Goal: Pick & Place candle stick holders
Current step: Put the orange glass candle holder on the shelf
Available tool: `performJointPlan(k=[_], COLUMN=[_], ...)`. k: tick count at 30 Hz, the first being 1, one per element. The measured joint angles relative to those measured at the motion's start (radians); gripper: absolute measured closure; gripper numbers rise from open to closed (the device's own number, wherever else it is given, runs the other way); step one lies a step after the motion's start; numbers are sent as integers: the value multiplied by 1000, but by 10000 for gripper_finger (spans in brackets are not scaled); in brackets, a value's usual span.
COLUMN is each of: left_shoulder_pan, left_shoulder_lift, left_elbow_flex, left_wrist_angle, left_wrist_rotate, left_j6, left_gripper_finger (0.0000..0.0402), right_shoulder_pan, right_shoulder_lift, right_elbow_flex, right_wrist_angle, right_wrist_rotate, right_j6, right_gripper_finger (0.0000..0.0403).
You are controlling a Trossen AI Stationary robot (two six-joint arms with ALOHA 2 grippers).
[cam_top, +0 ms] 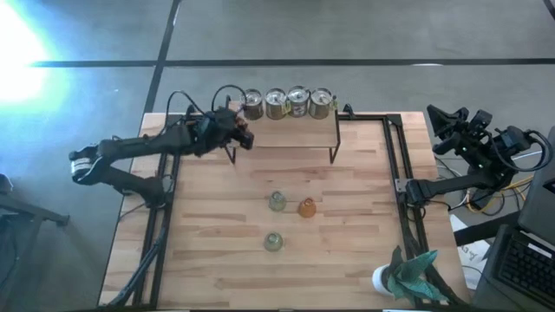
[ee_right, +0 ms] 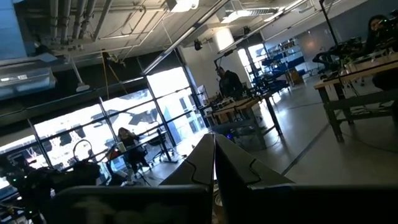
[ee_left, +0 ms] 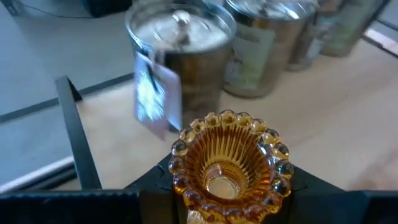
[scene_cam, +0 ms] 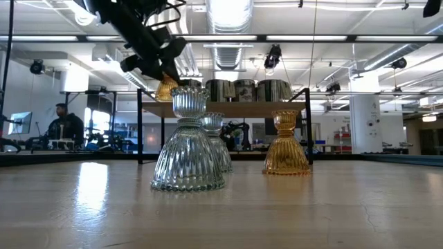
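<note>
Left claw: clamped on amber holder, over shelf end beside cans, likely to continue the row.
Right claw: together, parked off bench.

No lettering can be read anywhere: the paper tag hanging on the nearest silvery cup and the label on the cup beside it show only blurred, illegible marks.

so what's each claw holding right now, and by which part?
Left claw holds an amber glass holder by its neck, rim up, beside the silver cans on the shelf. Right claw is shut on nothing.
</note>
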Motion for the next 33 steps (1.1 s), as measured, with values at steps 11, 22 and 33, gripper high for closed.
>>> performJointPlan(k=[11,22,33], left_shoulder_pan=[101,100,96], left_shoulder_lift=[69,76,54], left_elbow_flex=[0,0,0], left_wrist_angle=[79,80,47], left_wrist_rotate=[76,87,153], left_j6=[56,68,54], left_gripper_finger=[271,269,256], right_shoulder_pan=[0,0,0], right_shoulder_lift=[0,0,0], right_elbow_flex=[0,0,0], right_wrist_angle=[-1,-4,-4], right_wrist_rotate=[0,0,0], right_j6=[-1,-3,-3], right_gripper_finger=[394,394,394])
